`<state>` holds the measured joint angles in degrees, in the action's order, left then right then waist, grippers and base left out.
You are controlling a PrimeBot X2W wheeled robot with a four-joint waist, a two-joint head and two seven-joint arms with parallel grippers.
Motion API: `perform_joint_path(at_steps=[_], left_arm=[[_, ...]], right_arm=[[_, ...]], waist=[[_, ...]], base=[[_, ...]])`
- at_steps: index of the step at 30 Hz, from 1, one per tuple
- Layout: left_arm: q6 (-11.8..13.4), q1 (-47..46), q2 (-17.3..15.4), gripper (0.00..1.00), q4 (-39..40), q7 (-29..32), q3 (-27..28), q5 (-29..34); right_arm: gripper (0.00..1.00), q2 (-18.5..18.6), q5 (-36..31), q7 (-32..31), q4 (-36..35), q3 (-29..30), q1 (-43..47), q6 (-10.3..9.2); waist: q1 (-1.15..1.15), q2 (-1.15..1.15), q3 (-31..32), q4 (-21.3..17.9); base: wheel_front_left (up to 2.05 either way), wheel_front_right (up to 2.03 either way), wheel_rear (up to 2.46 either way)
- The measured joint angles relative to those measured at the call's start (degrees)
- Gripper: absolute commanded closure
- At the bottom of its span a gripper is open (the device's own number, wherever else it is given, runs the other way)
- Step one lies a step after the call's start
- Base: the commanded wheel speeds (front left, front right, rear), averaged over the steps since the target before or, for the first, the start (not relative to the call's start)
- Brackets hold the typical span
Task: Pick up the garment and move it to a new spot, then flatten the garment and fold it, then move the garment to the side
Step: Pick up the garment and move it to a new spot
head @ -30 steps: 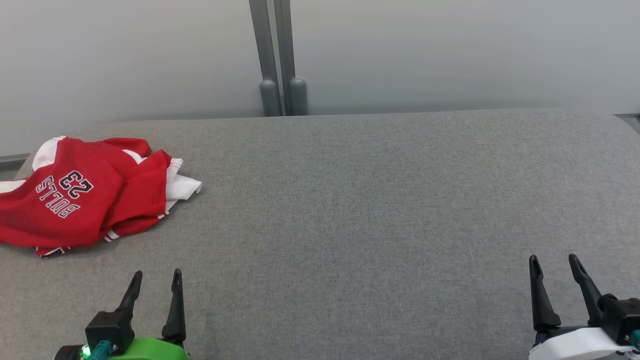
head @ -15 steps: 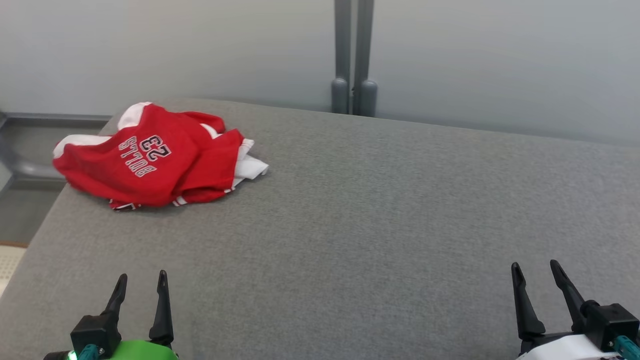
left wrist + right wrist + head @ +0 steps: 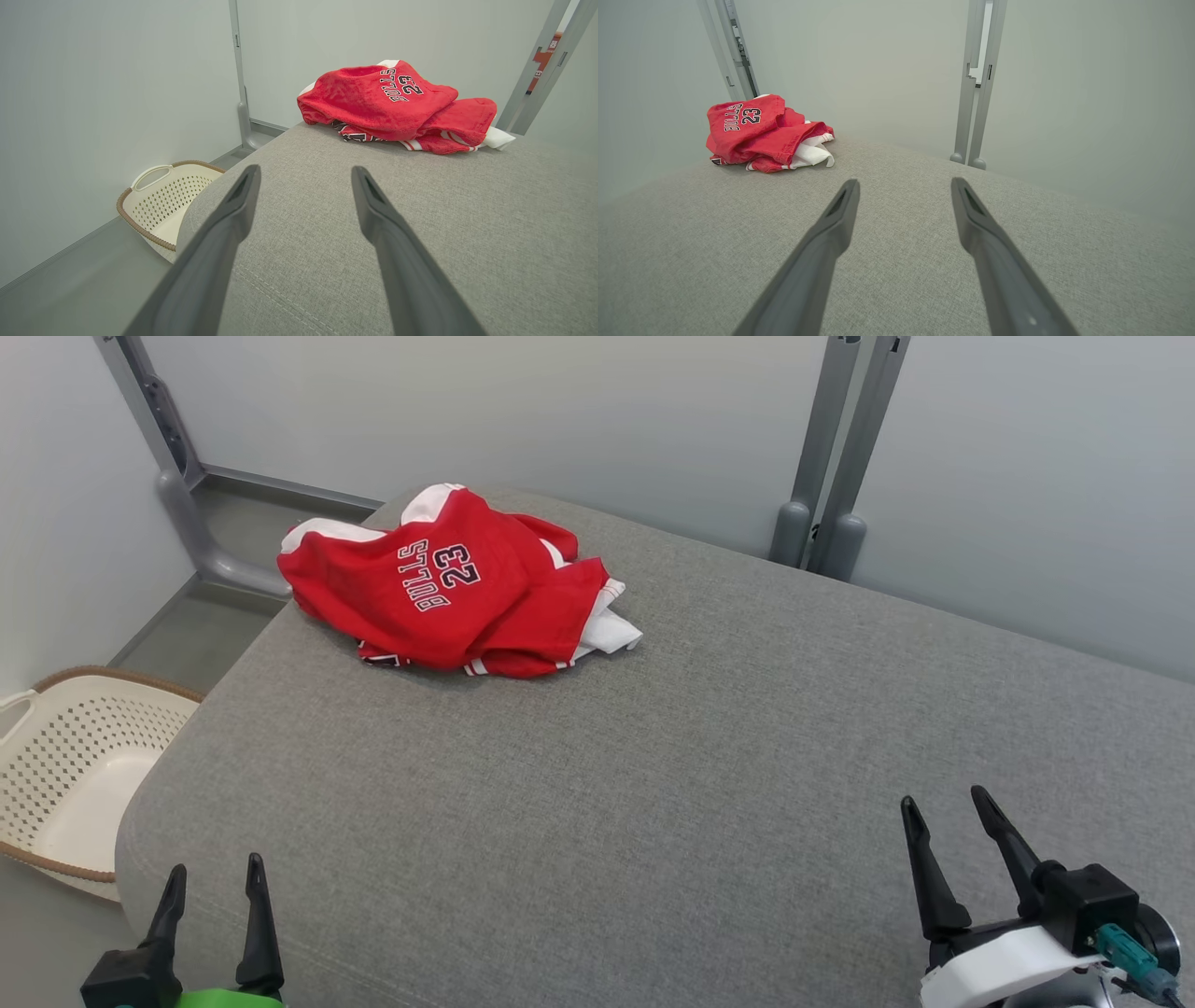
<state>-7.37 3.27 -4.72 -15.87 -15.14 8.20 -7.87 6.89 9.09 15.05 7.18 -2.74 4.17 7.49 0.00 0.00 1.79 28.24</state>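
Red with white trim, the jersey (image 3: 439, 607) lies crumpled in a heap at the far left corner of the grey fabric bed (image 3: 653, 784), its far side right up at the far edge. I can read "BULLS 23" in dark letters on the top fold, and a white piece sticks out on the heap's right side, lying flat on the bed. My left gripper (image 3: 215, 870) sits at the near left corner, just above the near edge, fingers spread apart with nothing between them. The left wrist view looks along them over bare fabric to the jersey ahead. My right gripper (image 3: 943, 798) is by the near edge, far over to the right, likewise spread wide and empty, hanging over bare grey fabric. Both grippers are well apart from the jersey, and neither touches it. Off the bed's left side, down on the floor, a cream perforated basket (image 3: 65, 747) with a brown rim stands just beside the near left corner. Behind the far edge rise two grey posts (image 3: 822, 513) against a pale wall.
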Motion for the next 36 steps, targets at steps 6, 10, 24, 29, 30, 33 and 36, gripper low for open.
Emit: perform_joint_path(at_steps=[6, 10, 24, 29, 30, 33, 36], left_arm=[[0.00, -2.29, -0.73, 0.00, -2.87, 0.00, -2.58, 0.40], [-0.01, -9.51, -1.55, 0.00, -6.80, 0.76, -7.17, -0.52], [-0.18, -46.13, -5.31, 0.00, -29.49, 20.61, -18.96, -7.31], [0.33, -52.11, -8.02, 0.00, -37.50, 23.41, -17.67, -8.66], [0.44, -53.02, -8.40, 0.00, -38.88, 23.48, -17.80, -8.59], [0.47, -54.53, -9.71, 0.18, -42.25, 23.02, -17.91, -8.46], [0.40, -55.04, -10.58, 0.89, -45.21, 21.72, -18.37, -8.38]], right_arm=[[0.00, -0.43, 0.30, 0.00, -0.81, 1.76, 2.52, 0.00], [0.00, 1.33, -0.16, 0.00, -2.24, 1.67, 0.92, 0.00], [0.00, 6.27, -0.20, 0.01, -4.89, -1.55, -11.87, 0.00], [0.00, 6.31, -0.03, 0.00, -5.45, -0.99, -13.55, 0.00], [0.00, 6.42, -0.03, 0.00, -5.52, -0.94, -13.67, 0.00], [0.00, 6.50, 0.01, 0.00, -5.58, -0.89, -14.33, 0.00], [0.00, 6.50, 0.14, 0.00, -5.46, -0.89, -14.68, 0.00]], waist=[[0.00, 0.00, 0.26, -0.29], [0.00, 0.00, -1.05, -0.59], [0.00, 0.00, -14.70, -5.16], [0.01, 0.00, -20.12, -9.88], [0.02, 0.00, -21.12, -10.88], [0.02, 0.00, -23.60, -13.51], [0.02, 0.00, -25.50, -16.01]], base=[[0.00, 0.00, 0.00], [0.00, 0.00, 0.00], [0.00, 0.00, 0.00], [0.00, 0.00, 0.00], [0.00, 0.00, 0.00], [0.00, 0.00, 0.00], [0.00, 0.00, 0.00]])
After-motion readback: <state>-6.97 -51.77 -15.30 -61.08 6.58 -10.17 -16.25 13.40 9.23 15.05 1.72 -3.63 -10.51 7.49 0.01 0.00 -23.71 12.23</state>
